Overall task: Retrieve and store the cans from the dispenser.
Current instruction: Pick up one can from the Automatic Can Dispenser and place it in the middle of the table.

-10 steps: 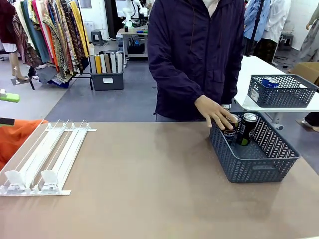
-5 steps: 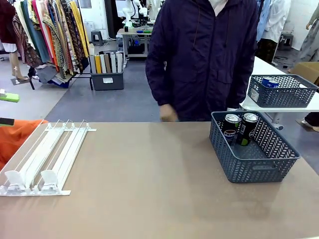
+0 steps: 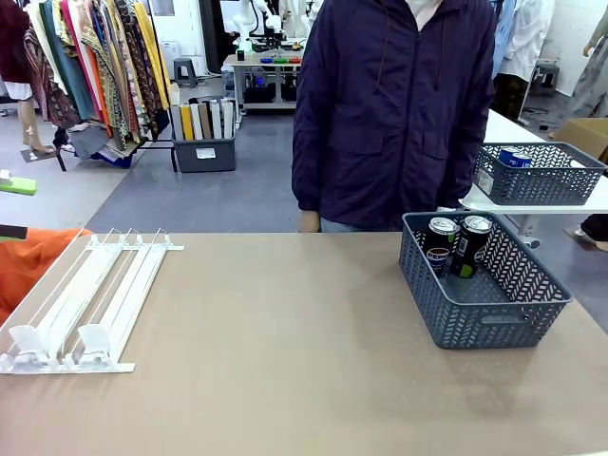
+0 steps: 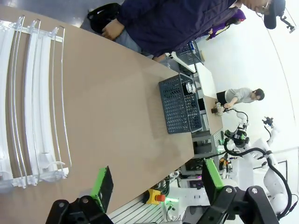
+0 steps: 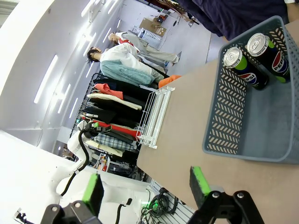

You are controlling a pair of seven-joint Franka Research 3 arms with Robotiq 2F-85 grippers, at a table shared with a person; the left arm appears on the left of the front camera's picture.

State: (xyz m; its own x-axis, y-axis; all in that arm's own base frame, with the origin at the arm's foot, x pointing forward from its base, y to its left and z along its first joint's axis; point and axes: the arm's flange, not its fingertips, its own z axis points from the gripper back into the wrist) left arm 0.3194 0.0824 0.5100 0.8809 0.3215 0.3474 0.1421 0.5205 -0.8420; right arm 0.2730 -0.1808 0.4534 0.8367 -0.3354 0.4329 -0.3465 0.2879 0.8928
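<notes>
The person's hand [image 3: 308, 220] has left the basket [image 3: 494, 318] and hangs at the table's far edge; two cans [image 3: 454, 244] stand stored inside; the dispenser [image 3: 90, 299] lies empty; left gripper [image 4: 156, 186] and right gripper [image 5: 145, 185] stand wide, holding nothing.

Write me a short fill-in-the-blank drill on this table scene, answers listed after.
1. The grey mesh basket holds ____ cans.
2. The black Pepsi can and the black-and-green can stand ____ in the basket.
3. The white dispenser has ____ cans in its lanes.
4. The left gripper has its jaws ____.

Answers: two; upright; no; open
</notes>
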